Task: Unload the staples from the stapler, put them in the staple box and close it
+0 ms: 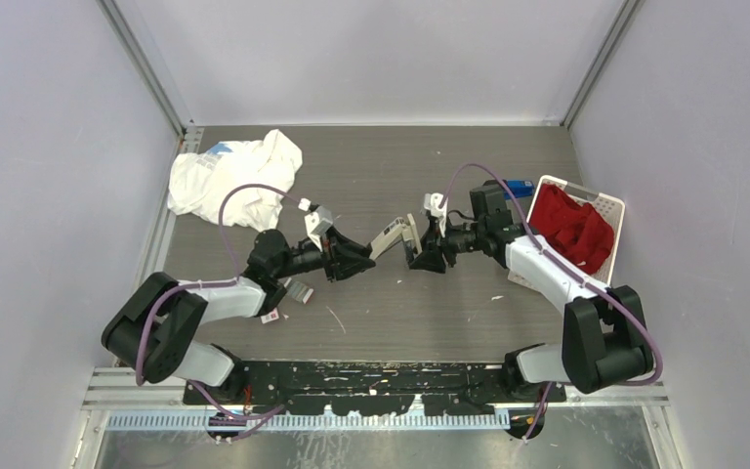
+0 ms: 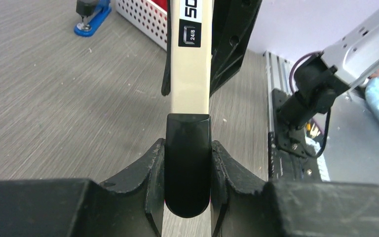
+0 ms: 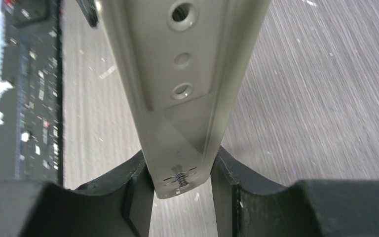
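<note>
A white stapler (image 1: 395, 234) is held off the table between my two grippers, hinged open. My left gripper (image 1: 356, 259) is shut on the black end cap (image 2: 187, 168) of its white top arm (image 2: 190, 74), marked 24/8. My right gripper (image 1: 428, 256) is shut on the pale base of the stapler; a small spring (image 3: 178, 178) shows at the end between my fingers. No staple strip shows plainly. A thin pale sliver (image 1: 335, 319) lies on the table in front, too small to identify.
A small red-and-white card box (image 1: 300, 290) lies by my left arm. A white cloth (image 1: 234, 181) lies at the back left. A white basket (image 1: 607, 207) with red cloth (image 1: 571, 230) stands at the right, with a blue stapler (image 1: 518, 186) beside it.
</note>
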